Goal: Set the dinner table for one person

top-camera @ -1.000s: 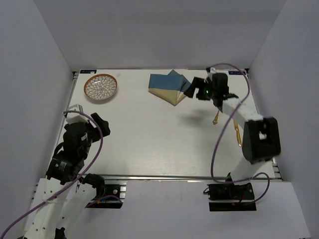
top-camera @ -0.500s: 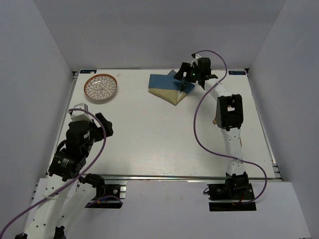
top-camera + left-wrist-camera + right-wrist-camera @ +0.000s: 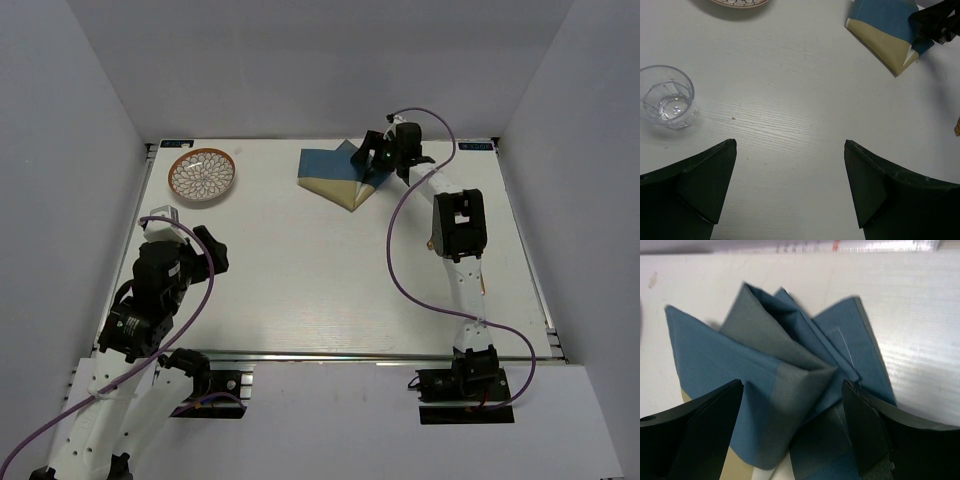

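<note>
The right hand is seen shifted within the last second from mid-right to the far edge of the surface, which is spread beneath both arms, and is held released astride the folded cloth, not yet gripped, so a grasp is judged next.

On the bench, the plate sits at the upper left of the top view. The folded cloth lies to its right, at upper centre, near the far edge. The right end effector hangs over the cloth's right corner. In the left wrist view a glass stands at the left, below the plate and well apart from the cloth.
</note>
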Robot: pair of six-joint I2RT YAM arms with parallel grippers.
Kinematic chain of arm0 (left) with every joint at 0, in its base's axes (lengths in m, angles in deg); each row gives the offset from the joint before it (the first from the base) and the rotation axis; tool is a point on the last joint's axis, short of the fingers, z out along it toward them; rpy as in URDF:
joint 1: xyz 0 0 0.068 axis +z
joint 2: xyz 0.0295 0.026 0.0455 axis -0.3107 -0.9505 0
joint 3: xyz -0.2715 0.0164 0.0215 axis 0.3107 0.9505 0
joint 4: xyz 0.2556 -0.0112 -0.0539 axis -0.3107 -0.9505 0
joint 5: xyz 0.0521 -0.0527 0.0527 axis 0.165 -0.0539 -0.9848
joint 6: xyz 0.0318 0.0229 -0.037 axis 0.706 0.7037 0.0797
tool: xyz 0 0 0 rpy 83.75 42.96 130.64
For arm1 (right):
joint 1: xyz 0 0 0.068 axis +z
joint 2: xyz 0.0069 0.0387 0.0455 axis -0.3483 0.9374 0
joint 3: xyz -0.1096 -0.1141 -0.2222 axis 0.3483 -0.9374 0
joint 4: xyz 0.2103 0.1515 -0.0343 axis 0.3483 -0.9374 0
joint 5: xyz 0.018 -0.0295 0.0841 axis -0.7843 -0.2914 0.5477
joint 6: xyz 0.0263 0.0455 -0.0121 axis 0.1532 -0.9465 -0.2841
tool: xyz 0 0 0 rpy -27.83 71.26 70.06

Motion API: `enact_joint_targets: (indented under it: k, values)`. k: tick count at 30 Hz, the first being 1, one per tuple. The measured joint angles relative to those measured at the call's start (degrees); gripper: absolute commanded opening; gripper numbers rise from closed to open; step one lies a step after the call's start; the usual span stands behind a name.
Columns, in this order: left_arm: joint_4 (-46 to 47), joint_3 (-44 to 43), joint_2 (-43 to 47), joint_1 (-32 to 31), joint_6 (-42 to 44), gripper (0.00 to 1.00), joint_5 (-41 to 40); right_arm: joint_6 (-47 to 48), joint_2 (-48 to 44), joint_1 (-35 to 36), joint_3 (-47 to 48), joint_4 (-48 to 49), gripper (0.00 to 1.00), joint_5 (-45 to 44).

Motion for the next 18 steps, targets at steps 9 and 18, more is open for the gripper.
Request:
enact_joint_targets:
  k: [9, 18]
  values:
    - [0.0, 0.0, 0.6, 0.0, 0.2, 0.98, 0.2, -0.3, 0.8, -0.5, 3.9, 1.1, 0.8, 1.3]
    - [0.0, 0.0, 0.7, 0.0, 0.2, 0.98, 0.3, -0.5, 2.3, -0.7, 5.6, 0.9, 0.85, 1.0]
